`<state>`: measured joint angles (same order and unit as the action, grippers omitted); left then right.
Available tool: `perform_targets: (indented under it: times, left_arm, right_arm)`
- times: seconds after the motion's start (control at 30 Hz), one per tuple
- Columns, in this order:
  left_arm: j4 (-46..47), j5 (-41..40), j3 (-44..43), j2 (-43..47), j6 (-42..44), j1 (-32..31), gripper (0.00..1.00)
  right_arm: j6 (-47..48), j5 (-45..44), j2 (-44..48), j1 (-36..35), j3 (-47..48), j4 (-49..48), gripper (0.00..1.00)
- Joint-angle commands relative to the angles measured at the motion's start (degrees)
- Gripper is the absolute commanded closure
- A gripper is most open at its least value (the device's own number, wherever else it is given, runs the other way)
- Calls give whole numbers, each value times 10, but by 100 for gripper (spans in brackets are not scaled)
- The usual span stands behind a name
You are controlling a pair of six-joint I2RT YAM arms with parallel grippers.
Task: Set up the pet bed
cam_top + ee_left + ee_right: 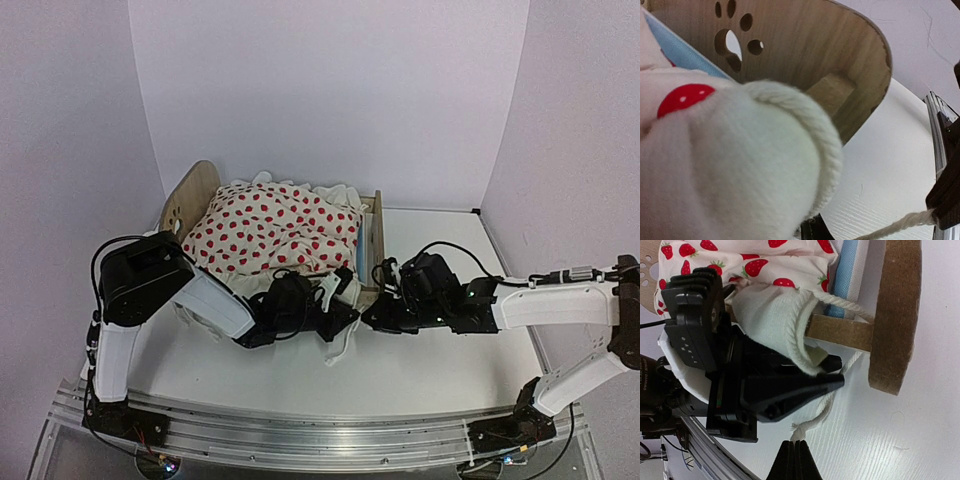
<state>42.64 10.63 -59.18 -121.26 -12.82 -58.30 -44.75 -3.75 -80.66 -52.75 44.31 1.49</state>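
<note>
The pet bed (375,240) stands at the back of the table, its light-wood headboard (190,195) on the left and its blue-and-white striped mattress (847,275) showing by the footboard (895,315). A red-dotted white blanket (275,225) is piled over it. My left gripper (832,367) is at the bed's near right corner, shut on the blanket's white cord-trimmed edge (785,322), which fills the left wrist view (730,170). A loose cord (827,407) hangs from there. My right gripper (796,445) is shut on its frayed end, just right of the left gripper (340,300).
A wooden end board with a paw-shaped cut-out (790,45) stands right behind the held fabric. White walls close the table on three sides. A metal rail (300,430) runs along the near edge.
</note>
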Motion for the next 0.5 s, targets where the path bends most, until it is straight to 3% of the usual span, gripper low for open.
perform_targets:
  times: [0.0, 0.2, 0.47]
  left_arm:
    - [-2, -28, -18, -2, -9, 2, 97]
    - [-44, 32, 26, 77, -14, 2, 97]
    - [-79, 68, 46, 132, -3, 1, 100]
  right_arm:
    - [3, 2, 4, 1, 3, 2, 100]
    - [25, -37, -1, 3, 10, 2, 100]
    - [51, -16, -74, 23, 64, -8, 100]
